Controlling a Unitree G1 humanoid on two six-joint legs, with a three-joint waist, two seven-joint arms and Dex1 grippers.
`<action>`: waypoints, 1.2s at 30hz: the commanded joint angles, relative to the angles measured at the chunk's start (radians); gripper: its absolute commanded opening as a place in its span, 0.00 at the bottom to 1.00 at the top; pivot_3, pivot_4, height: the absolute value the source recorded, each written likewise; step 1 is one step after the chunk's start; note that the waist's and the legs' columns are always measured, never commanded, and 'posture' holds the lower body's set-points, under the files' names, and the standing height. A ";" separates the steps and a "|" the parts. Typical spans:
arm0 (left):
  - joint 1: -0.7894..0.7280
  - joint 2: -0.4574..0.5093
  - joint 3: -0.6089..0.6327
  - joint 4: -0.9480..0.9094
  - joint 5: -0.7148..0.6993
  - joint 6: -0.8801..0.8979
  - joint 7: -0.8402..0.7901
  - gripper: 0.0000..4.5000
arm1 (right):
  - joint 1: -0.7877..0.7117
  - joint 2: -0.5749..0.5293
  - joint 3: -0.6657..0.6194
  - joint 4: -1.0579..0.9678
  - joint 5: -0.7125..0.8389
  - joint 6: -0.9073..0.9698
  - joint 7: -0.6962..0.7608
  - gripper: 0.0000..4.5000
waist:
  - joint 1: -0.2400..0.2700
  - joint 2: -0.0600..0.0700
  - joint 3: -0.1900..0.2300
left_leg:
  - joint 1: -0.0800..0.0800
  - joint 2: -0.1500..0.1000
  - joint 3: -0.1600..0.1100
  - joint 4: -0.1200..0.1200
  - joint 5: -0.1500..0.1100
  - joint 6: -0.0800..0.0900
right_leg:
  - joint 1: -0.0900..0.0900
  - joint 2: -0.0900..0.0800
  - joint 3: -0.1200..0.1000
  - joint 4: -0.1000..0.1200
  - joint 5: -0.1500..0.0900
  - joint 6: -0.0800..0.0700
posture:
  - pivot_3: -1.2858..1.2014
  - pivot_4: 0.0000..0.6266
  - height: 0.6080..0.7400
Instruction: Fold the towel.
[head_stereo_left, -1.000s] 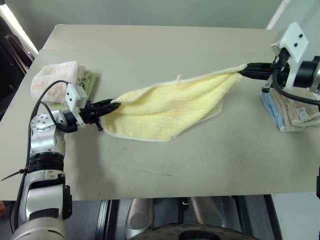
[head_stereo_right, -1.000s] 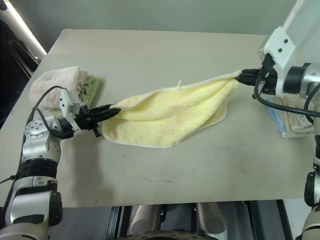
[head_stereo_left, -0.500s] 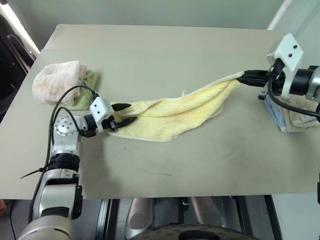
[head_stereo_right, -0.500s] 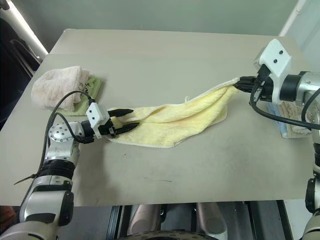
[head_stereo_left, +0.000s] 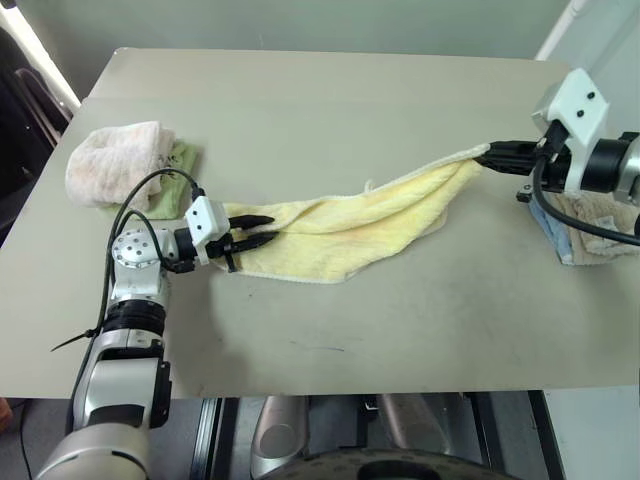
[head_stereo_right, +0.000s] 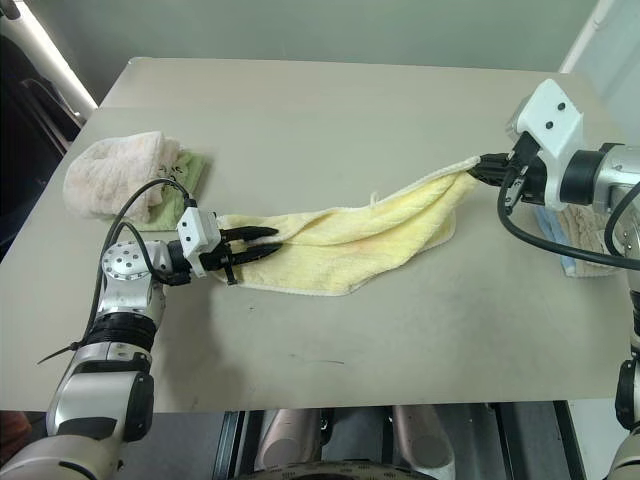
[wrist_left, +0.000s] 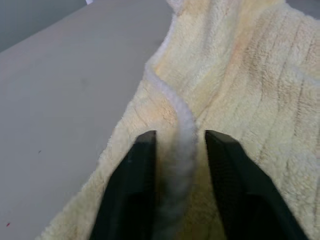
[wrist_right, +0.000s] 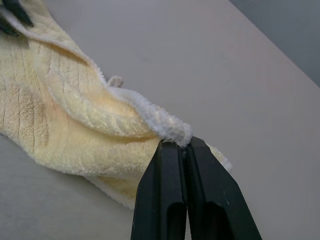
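Observation:
The pale yellow towel (head_stereo_left: 350, 225) lies bunched in a long strip across the middle of the table (head_stereo_left: 300, 100). Its small white tag (head_stereo_left: 368, 185) sticks up at the far edge. My left gripper (head_stereo_left: 270, 228) is at the towel's left end, low over the table. In the left wrist view its fingers (wrist_left: 140, 165) are closing on the whitish corded edge (wrist_left: 182, 125) between them. My right gripper (head_stereo_left: 487, 155) is shut on the towel's right corner and holds it lifted off the table. The right wrist view shows the corner (wrist_right: 175, 131) clamped at the fingertips.
A fluffy pink-white rolled towel (head_stereo_left: 112, 163) lies on a green cloth (head_stereo_left: 178, 165) at the left of the table. A beige towel on a blue cloth (head_stereo_left: 585, 225) sits at the right edge, under my right arm. Bare tabletop lies in front of and beyond the yellow towel.
My left gripper let go of the left corner, opened, moved right and down, and is now closing on the towel's edge. The towel's left half sank onto the table. The right gripper held still.

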 joint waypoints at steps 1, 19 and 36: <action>-0.029 0.004 0.023 -0.009 -0.044 0.000 -0.030 0.02 | -0.004 -0.015 -0.038 -0.031 0.016 -0.002 -0.014 0.00 | 0.000 0.000 0.000 | 0.000 0.000 0.000 0.000 0.000 0.000 | 0.000 0.000 0.000 0.000 0.000 0.000 | 0.52 0.24 0.68; -0.356 -0.022 0.209 0.060 -0.186 0.324 0.304 0.01 | -0.072 -0.008 -0.067 0.133 -0.014 -0.081 -0.063 0.00 | 0.002 0.000 0.000 | 0.000 -0.001 0.001 0.000 0.001 0.001 | 0.001 -0.001 0.001 -0.002 0.004 0.006 | 0.52 0.24 0.68; -0.716 0.049 0.208 0.452 0.018 0.076 0.582 0.01 | -0.436 0.052 -0.010 0.856 -0.178 -0.648 -0.020 0.00 | -0.003 0.001 0.001 | -0.014 0.000 0.002 0.001 0.002 0.004 | -0.013 -0.002 0.002 -0.002 0.008 0.006 | 0.52 0.24 0.68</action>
